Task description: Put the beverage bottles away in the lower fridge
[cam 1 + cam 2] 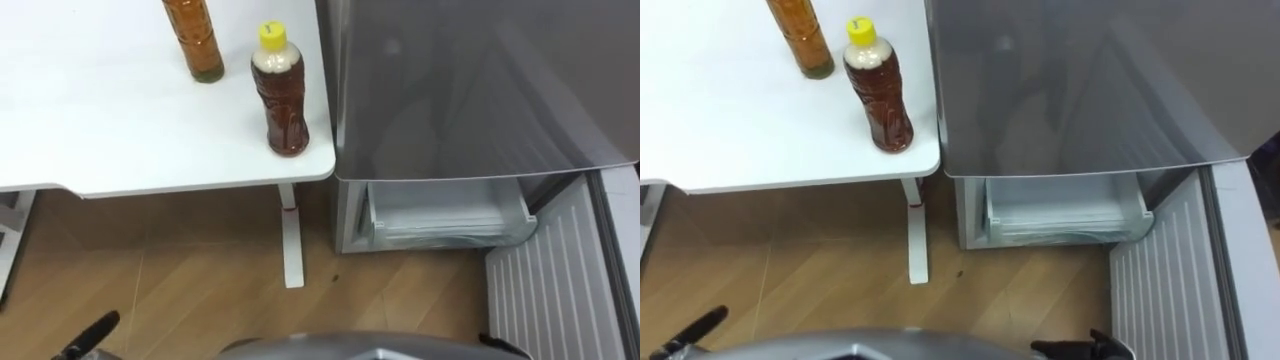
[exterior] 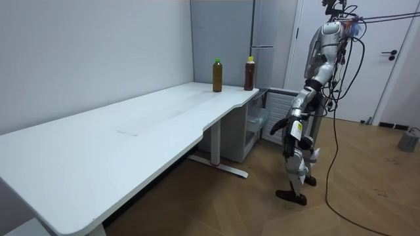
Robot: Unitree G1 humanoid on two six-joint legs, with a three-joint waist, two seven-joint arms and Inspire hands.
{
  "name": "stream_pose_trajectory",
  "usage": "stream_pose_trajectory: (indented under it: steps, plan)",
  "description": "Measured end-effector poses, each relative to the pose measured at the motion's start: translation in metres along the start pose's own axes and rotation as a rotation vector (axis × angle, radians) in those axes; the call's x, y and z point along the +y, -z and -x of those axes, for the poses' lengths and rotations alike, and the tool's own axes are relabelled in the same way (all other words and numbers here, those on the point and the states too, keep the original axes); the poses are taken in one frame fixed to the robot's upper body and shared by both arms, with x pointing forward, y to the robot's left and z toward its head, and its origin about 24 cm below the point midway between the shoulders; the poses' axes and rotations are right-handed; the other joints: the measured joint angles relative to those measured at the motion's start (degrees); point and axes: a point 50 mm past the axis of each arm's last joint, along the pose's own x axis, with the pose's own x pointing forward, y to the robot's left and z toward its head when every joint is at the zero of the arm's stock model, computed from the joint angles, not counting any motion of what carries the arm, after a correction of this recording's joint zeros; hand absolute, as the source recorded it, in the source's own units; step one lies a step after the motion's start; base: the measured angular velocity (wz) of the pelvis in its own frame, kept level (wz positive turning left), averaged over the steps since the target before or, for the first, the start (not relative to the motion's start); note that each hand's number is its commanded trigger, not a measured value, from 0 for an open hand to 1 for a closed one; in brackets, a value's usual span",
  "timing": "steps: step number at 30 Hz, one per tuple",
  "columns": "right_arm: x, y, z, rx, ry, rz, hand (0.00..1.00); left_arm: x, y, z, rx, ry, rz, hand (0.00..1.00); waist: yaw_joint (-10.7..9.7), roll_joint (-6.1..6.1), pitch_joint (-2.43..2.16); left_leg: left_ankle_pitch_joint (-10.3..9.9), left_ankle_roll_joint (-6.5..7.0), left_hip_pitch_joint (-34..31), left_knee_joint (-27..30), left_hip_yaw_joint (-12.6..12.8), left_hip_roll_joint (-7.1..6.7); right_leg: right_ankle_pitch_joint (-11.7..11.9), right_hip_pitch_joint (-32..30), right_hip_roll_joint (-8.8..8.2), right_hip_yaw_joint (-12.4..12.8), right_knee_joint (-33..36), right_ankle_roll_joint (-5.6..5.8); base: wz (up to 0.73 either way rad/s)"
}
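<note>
Room view: stands upright on the wood floor [image 2: 216,196], just off the far corner of the white bench [image 2: 98,151], turned toward the grey fridge [image 2: 270,65]. Left hand [image 2: 281,126] hanging low at the side, left of the open lower compartment, well apart from the drinks. Right hand [image 1: 1092,347] dark, just inside the bottom edge of the right eye view. Open or closed: cannot tell, for either hand.

Both drinks upright on the bench. Yellow-capped bottle [image 1: 279,92] of brown drink close to the bench corner nearest the fridge, near the edge. Second bottle [image 1: 196,38] of amber drink beside it, farther in from the corner, top cut off by the left eye view's upper edge. Near each other, not touching.

Lower fridge open: lower door [image 1: 555,290] swung out to the right, white ribbed inner face showing. Clear drawer [image 1: 445,215] inside the compartment, below the closed grey upper front. White bench leg [image 1: 291,240] down to the floor, just left of the compartment.
</note>
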Motion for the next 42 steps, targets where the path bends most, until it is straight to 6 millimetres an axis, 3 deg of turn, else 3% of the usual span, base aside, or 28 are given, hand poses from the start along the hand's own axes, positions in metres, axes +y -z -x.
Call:
stream_pose_trajectory:
  steps: [4,17,23,28,32,42]
  plan:
    - [-0.001,0.003,0.001,-0.002,0.003,0.006,0.00,-0.014,-0.023,0.010,-0.146,0.020,0.035,0.00,0.0,-0.01,-0.20,0.0,0.00,-0.1,0.1,-0.7,-0.08,0.0,0.1,0.02,-0.4,0.2,0.00,0.07]
    - [-0.001,0.007,0.002,-0.026,0.021,0.040,0.00,-0.044,-0.077,0.050,-0.480,0.099,0.159,0.00,-0.7,-0.27,0.00,0.0,0.01,-0.9,0.7,-1.7,-0.10,0.0,-0.1,0.10,-0.8,0.8,-0.01,0.02]
    - [-0.004,0.012,0.003,-0.020,0.026,0.036,0.00,-0.055,-0.122,0.082,-0.834,0.187,0.140,0.00,-1.5,-0.61,0.05,0.0,0.04,-1.1,0.9,-2.2,-0.20,0.0,-0.1,0.09,-0.7,0.4,0.00,0.01]
    - [-0.002,0.011,0.002,-0.020,-0.005,0.036,0.00,-0.064,-0.155,0.127,-1.135,0.303,0.145,0.00,-1.8,-0.48,-0.11,0.0,0.04,-1.9,1.2,-2.5,-0.27,0.0,-0.3,0.20,-0.8,-0.2,-0.04,0.04]
    - [-0.002,0.013,0.002,-0.002,-0.010,0.034,0.00,-0.066,-0.167,0.149,-1.263,0.367,0.146,0.00,-3.0,-0.26,-0.06,0.1,0.03,-1.4,1.3,-3.2,-0.38,0.0,0.0,0.20,-1.3,-0.1,-0.04,0.07]
    - [-0.003,0.003,0.000,-0.007,-0.009,0.087,0.00,-0.078,-0.182,0.202,-1.442,0.622,0.136,0.00,-3.7,0.22,0.37,0.0,0.02,-2.0,0.8,-3.1,-0.37,0.0,-0.3,0.25,-0.9,-0.2,-0.03,0.00]
